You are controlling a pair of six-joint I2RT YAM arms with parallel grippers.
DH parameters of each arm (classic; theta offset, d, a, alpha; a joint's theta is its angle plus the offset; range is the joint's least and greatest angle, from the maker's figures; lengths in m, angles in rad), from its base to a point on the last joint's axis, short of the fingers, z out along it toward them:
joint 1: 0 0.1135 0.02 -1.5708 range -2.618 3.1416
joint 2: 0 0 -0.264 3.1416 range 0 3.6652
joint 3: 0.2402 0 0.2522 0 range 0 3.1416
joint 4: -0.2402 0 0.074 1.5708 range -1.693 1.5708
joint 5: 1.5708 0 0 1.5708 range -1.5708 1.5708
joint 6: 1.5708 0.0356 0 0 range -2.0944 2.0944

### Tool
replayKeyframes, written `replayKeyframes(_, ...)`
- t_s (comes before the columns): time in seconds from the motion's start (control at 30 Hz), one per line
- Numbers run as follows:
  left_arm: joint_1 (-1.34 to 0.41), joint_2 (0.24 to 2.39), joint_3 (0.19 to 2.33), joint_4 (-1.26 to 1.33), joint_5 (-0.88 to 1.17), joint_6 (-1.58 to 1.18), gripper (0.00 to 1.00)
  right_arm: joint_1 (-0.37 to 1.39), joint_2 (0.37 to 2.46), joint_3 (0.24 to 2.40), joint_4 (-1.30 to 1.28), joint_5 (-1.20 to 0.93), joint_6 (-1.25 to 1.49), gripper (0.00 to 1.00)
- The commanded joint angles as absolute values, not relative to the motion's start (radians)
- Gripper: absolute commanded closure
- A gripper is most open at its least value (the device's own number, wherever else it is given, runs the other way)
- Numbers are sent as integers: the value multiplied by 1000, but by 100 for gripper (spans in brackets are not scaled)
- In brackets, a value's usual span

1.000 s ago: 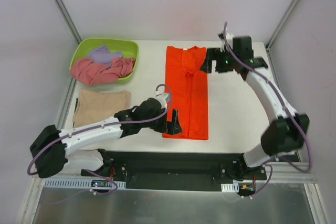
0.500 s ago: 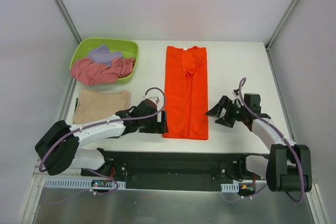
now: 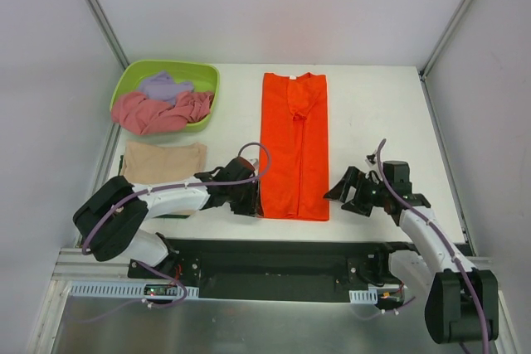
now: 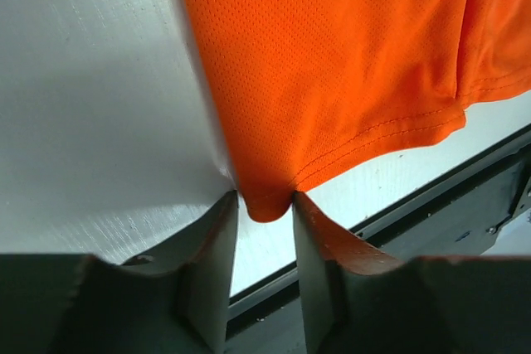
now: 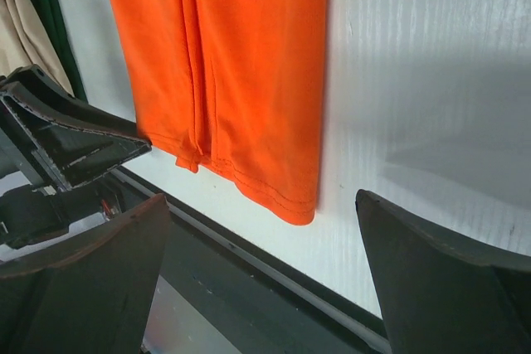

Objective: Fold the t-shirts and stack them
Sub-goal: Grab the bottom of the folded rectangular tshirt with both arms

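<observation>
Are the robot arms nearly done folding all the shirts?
Not yet. Done: the tan shirt lies folded, stacked on a dark green one. In hand: the orange shirt is a long folded strip; the left gripper has its near corner between closing fingers, and the right gripper is open nearby. Left: the pink shirt and lavender shirt lie crumpled in the green tub.

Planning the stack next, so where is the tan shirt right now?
In the top view, the tan shirt lies on the table's left side, just nearer than the green tub and left of the orange shirt.
</observation>
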State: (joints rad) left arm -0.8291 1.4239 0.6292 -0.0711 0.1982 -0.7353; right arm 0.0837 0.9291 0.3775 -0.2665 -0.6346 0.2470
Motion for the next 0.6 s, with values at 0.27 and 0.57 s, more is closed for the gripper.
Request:
replayKeyframes(0.27,-824,1479,634,-92,233,-732,100,227,893,405,-443,-459,261,1)
replayKeyframes(0.57,-824,1474,614,-92,227,-747,100,371,917,397,-404,-308,356,14)
